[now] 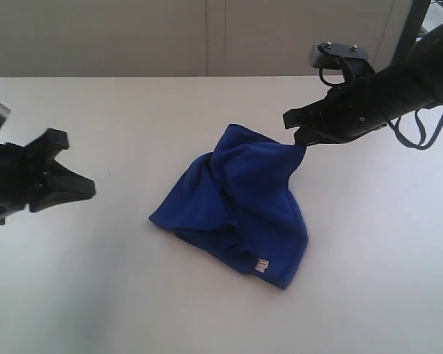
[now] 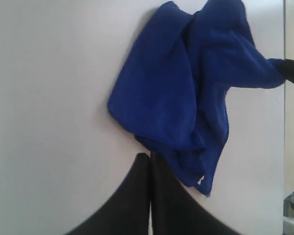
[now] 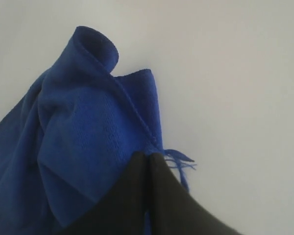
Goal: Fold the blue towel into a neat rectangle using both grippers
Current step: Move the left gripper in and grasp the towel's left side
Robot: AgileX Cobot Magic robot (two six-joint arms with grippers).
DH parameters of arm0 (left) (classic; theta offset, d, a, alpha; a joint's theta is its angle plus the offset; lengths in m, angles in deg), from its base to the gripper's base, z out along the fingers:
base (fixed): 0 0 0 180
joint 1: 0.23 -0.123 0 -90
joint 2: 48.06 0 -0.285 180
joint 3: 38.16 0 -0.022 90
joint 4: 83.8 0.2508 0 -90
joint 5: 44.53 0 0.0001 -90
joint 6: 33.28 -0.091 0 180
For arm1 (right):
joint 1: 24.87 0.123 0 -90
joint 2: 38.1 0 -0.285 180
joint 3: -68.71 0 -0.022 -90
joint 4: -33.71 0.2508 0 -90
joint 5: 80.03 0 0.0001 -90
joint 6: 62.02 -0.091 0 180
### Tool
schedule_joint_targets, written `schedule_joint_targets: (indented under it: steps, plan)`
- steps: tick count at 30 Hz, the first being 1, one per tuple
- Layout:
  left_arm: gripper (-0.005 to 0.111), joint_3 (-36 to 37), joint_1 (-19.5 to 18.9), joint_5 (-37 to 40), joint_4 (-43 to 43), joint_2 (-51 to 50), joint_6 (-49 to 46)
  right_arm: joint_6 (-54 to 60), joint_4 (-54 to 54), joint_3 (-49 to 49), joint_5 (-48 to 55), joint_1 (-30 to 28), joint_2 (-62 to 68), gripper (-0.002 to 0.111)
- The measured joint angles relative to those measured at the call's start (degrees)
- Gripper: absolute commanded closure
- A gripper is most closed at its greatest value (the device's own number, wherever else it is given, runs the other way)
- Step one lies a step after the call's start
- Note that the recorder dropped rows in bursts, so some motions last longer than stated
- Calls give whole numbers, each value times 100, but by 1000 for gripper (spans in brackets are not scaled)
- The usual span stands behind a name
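The blue towel lies crumpled in the middle of the white table, its small white tag at the near edge. My right gripper is shut on the towel's far right corner and holds it lifted, so the cloth rises in a peak toward it. In the right wrist view the towel bunches against the closed fingers, with loose threads beside them. My left gripper hovers well to the left of the towel, shut and empty. In the left wrist view its closed fingers point at the towel.
The white table spreads all around the towel. A pale wall runs behind the far edge. The right arm's black cables loop beside its wrist.
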Motion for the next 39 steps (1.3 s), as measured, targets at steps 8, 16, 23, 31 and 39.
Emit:
schedule_joint_targets:
  steps: [8, 16, 23, 31, 39]
  plan:
    - [76, 14, 931, -968, -1988, -1030, -791, 0, 0, 0, -40, 0, 0, 108]
    - [55, -328, 998, -671, -2366, -1890, -1230, 0, 0, 0, -73, 0, 0, 108]
    - [55, -673, 1073, -440, -2366, -2349, -1208, 0, 11, 0, -95, 0, 0, 108]
    - [56, -848, 1175, -277, -2366, -2621, -1100, 0, 11, 0, -192, 0, 0, 108]
    - [75, -992, 1303, -359, -2366, -2728, -1063, 0, 11, 0, -204, 0, 0, 108]
